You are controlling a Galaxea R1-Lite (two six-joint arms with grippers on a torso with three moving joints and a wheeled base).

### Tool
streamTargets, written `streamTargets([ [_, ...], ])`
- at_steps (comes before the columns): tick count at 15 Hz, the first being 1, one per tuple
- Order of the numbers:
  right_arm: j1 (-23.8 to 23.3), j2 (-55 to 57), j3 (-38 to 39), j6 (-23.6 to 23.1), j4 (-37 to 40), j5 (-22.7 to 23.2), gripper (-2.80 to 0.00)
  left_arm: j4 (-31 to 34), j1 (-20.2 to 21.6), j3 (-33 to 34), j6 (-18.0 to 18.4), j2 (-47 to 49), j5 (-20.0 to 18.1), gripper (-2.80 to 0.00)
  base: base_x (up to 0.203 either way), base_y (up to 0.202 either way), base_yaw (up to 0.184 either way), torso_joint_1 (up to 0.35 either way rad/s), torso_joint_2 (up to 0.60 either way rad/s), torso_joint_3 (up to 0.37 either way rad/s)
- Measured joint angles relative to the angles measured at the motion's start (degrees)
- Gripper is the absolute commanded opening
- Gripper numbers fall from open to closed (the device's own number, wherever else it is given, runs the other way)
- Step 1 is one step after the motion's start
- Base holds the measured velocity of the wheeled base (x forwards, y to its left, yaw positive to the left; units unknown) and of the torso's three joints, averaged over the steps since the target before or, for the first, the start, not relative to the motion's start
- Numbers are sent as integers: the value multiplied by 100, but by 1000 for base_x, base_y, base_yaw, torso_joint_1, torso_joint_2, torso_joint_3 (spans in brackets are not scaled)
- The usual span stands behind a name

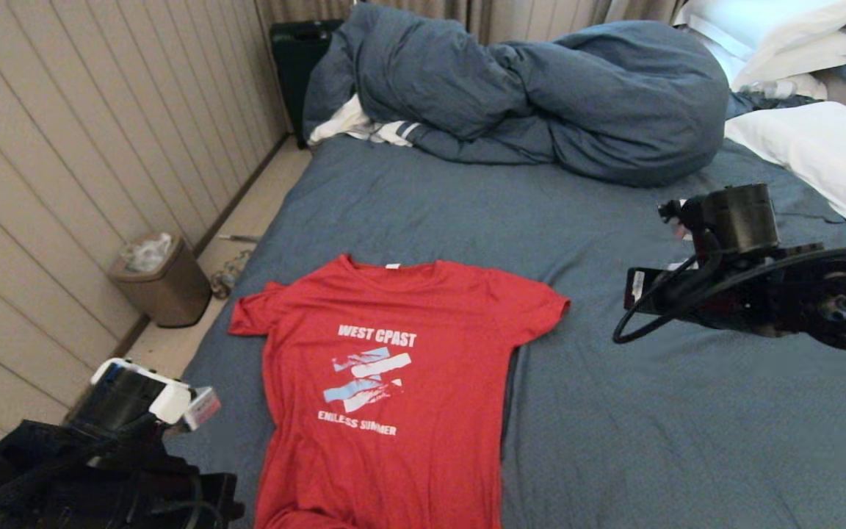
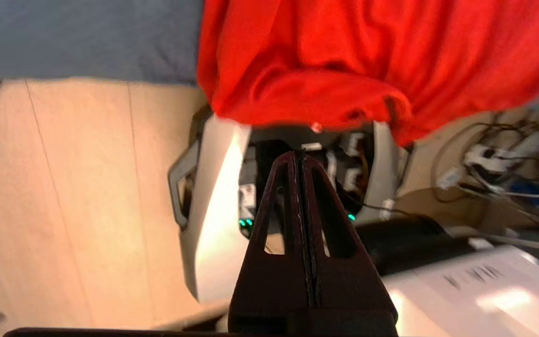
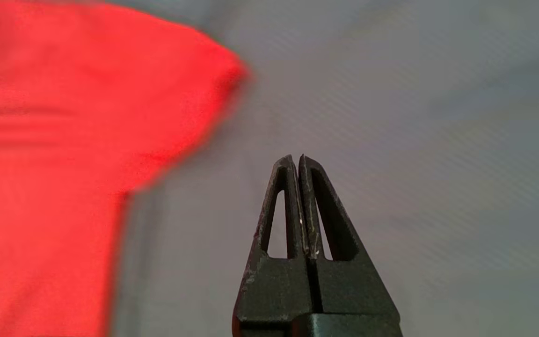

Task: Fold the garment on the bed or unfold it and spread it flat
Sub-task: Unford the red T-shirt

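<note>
The bed fills most of the head view, its blue-grey sheet wrinkled, with a bunched duvet of the same colour heaped at the far end and white pillows at the far right. The garment lies spread flat, front up, on the left part of the bed, collar toward the duvet, both short sleeves laid out to the sides, white print showing; its lower hem runs over the near edge of the bed, where the left wrist view shows red cloth hanging down. On the floor by the wall to the left stands a brown waste bin.

The right end effector hangs above bare sheet, well to the right of the garment's right sleeve, not touching it, its fingers pressed together on nothing. The left end effector sits low at the near left, below the hanging hem and clear of it, fingers likewise closed and empty.
</note>
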Motion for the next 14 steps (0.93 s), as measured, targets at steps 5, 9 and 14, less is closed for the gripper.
streamTargets([
  [5, -39, 245, -636, -24, 804, -616, -280, -2063, -51, 706, 263, 1212, 359, -280, 0, 0, 0, 0, 0, 0],
  [9, -27, 502, -779, -19, 766, -659, -280, -2605, -258, 552, 278, 1855, 652, -280, 0, 0, 0, 0, 0, 0],
  [14, -39, 761, -1226, -146, 767, -623, -280, -3193, -1306, 563, 229, 2094, 1275, -280, 0, 0, 0, 0, 0, 0],
])
